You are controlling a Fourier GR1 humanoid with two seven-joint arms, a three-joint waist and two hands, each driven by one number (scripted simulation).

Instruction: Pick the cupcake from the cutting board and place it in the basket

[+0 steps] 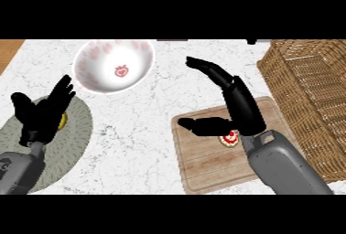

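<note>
Nearest, the right hand [229,98] reaches over the cutting board [202,160], its grey forearm crossing the board's right part. The fingers [202,64] stretch close together toward the far side of the bench [148,137], curving over to the left, and the thumb [202,124] points left above the board; they hold nothing. The cupcake [231,138] sits on the board just beneath the wrist, partly hidden by the thumb and forearm, so only its red and white top shows. It looks ungrasped, though whether the hand touches it cannot be told.

At the left edge, the left hand [42,112] rests open, fingers up, above a grey-green round mat [74,137] with a small yellow thing [63,120] peeping out behind it.

Farther off, a white bowl [113,66] with a red mark stands on the bench. The wicker basket [307,91] stands at the right, just beside the board.

By my judgement, the task is at its beginning: the grasp, the lift and the carry to the basket are all left to do.
</note>
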